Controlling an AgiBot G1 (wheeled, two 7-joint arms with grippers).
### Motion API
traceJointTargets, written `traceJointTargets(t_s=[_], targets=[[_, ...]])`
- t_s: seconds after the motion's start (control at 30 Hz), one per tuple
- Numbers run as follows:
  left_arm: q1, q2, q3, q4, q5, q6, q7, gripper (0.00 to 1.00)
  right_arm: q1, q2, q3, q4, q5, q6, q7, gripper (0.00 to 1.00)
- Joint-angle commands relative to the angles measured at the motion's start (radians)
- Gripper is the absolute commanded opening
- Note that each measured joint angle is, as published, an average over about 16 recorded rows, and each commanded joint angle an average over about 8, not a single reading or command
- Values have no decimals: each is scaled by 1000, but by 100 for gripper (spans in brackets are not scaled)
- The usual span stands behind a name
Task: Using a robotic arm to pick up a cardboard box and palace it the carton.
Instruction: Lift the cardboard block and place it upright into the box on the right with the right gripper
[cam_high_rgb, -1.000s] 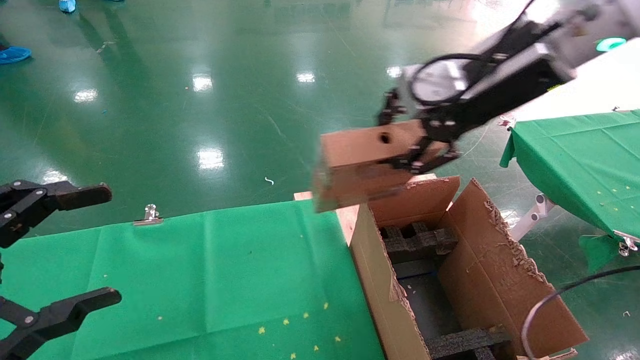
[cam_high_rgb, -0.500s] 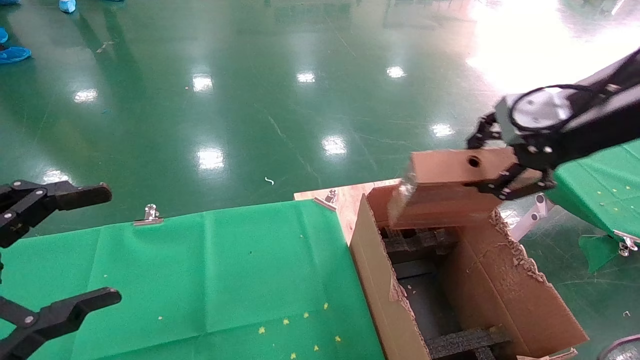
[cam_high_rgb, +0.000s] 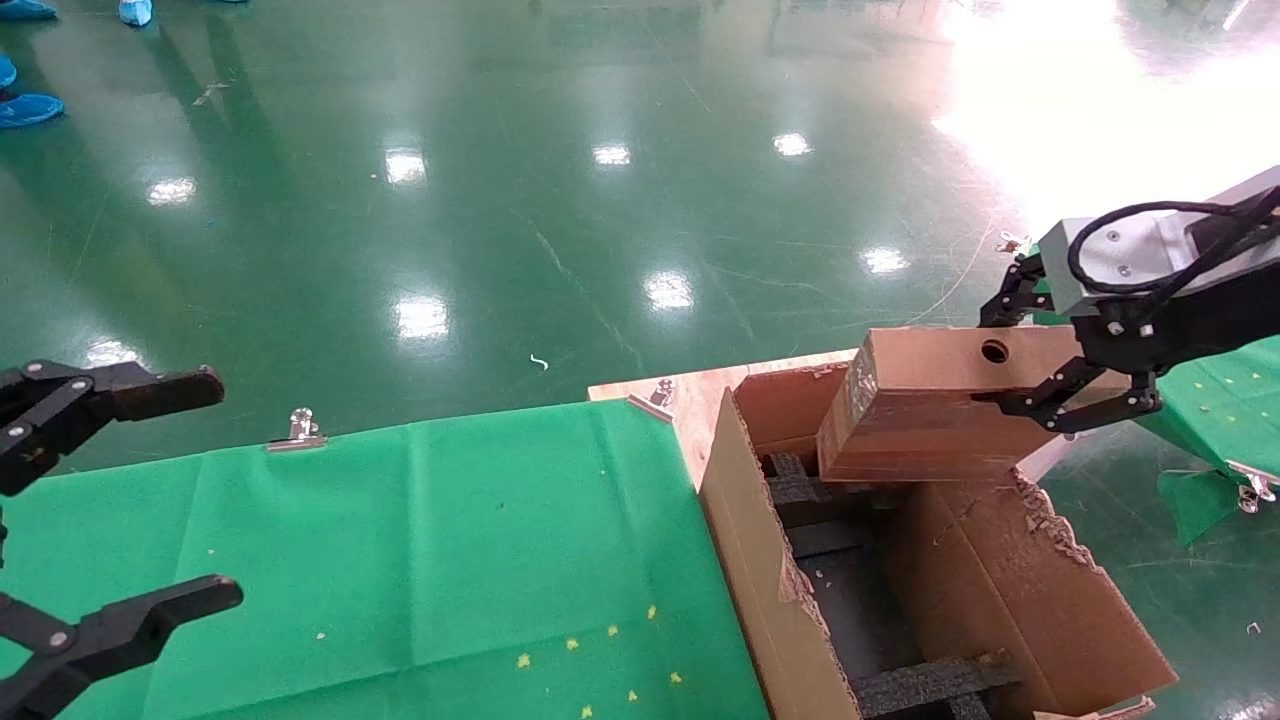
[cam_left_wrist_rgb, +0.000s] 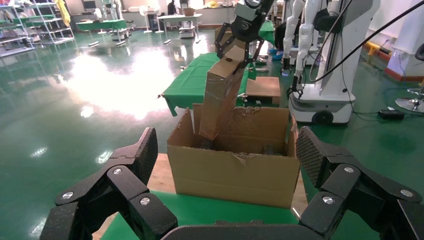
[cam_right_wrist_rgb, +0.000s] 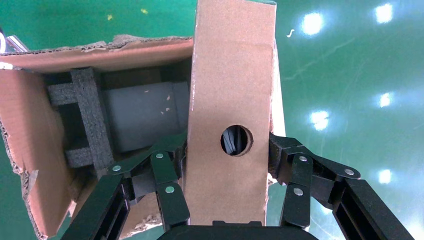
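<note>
My right gripper (cam_high_rgb: 1040, 360) is shut on the small brown cardboard box (cam_high_rgb: 930, 400), which has a round hole in its narrow face. It holds the box tilted over the far end of the large torn-flap carton (cam_high_rgb: 770, 560). In the right wrist view the box (cam_right_wrist_rgb: 230, 100) stands between the fingers (cam_right_wrist_rgb: 165, 190), with the carton (cam_right_wrist_rgb: 30, 150) and its black foam inserts (cam_right_wrist_rgb: 90, 120) below. The left wrist view shows the box (cam_left_wrist_rgb: 220, 95) with its low end dipping into the carton (cam_left_wrist_rgb: 230, 170). My left gripper (cam_high_rgb: 150, 490) is open and empty over the green table at the left.
A green cloth covers the table (cam_high_rgb: 400, 560) beside the carton, held by metal clips (cam_high_rgb: 300, 428). A second green-covered table (cam_high_rgb: 1220, 400) stands at the right behind the right arm. The shiny green floor (cam_high_rgb: 560, 180) lies beyond.
My right gripper has carried the box to the right and down, from over the table's far corner to over the carton's far end. The left arm has not moved.
</note>
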Motion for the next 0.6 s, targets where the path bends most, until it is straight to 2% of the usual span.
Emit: traceJointTargets(t_s=[0.03, 0.17, 0.3, 0.47, 0.6], targets=[[0, 0, 0, 0, 0, 0, 0, 100, -1, -4, 4, -1, 0, -1, -2, 0], [0, 0, 0, 0, 0, 0, 0, 100, -12, -5, 3, -8, 2, 12, 13, 0], [0, 0, 0, 0, 0, 0, 0, 100, -29, 1, -9, -15, 1, 46, 81, 0], [0, 0, 0, 0, 0, 0, 0, 100, -48, 25, -25, 8, -15, 110, 257, 0], [0, 0, 0, 0, 0, 0, 0, 100, -56, 67, -37, 73, -28, 163, 462, 0]])
